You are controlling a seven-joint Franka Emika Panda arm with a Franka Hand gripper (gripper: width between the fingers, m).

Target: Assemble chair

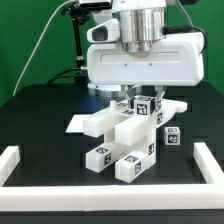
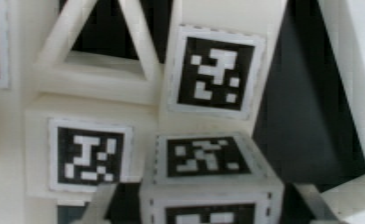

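The chair parts (image 1: pixel 125 135) are chunky white blocks and panels with black-and-white tags, piled at the table's centre. My gripper (image 1: pixel 143 103) hangs straight down from the big white arm onto the top of the pile, among upright tagged pieces. In the wrist view the gripper (image 2: pixel 211 205) has a jaw close on each side of a white tagged chair piece (image 2: pixel 209 160), and it looks shut on it. More tagged chair pieces (image 2: pixel 214 70) stand just beyond. The fingertips are visible in the exterior view.
A low white border rail (image 1: pixel 12 160) runs along the exterior view's left, with another stretch on the right (image 1: pixel 207 165). The table is black. A loose tagged block lies at the pile's right. Cables hang behind the arm.
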